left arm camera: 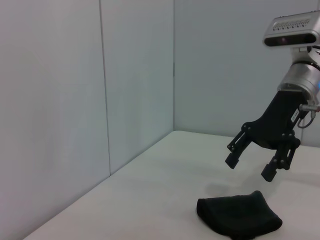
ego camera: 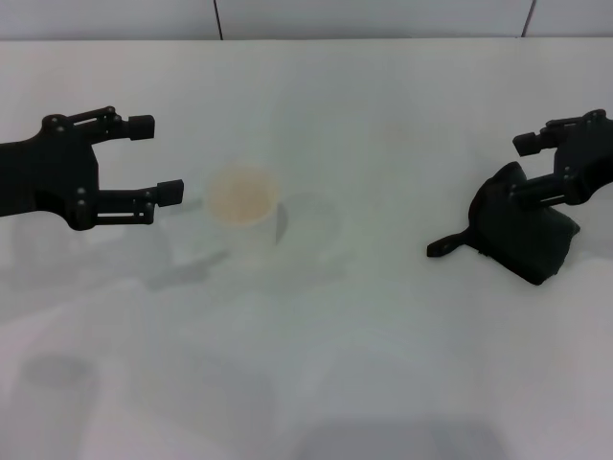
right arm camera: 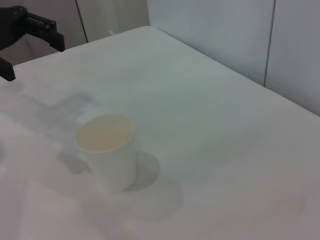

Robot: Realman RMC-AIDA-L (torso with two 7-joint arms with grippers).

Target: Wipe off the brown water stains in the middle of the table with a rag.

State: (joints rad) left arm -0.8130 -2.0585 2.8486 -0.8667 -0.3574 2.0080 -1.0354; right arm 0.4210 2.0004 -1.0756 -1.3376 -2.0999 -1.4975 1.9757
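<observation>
The rag (ego camera: 522,230) is a dark cloth bundle lying at the right of the white table (ego camera: 383,345), its strap loop pointing toward the middle. My right gripper (ego camera: 524,168) hangs open just above it. The left wrist view shows a clear gap between the right gripper (left arm camera: 250,166) and the rag (left arm camera: 237,215). At the left, my left gripper (ego camera: 156,158) is held open over the table with nothing between its fingers, and the right wrist view catches the left gripper (right arm camera: 32,55) at its edge. No brown water stains show in any view.
A translucent white cup (ego camera: 244,211) with a pale orange inside stands upright left of centre, just right of my left gripper; the right wrist view shows the cup (right arm camera: 107,150) too. Grey walls close the far side and the right end of the table.
</observation>
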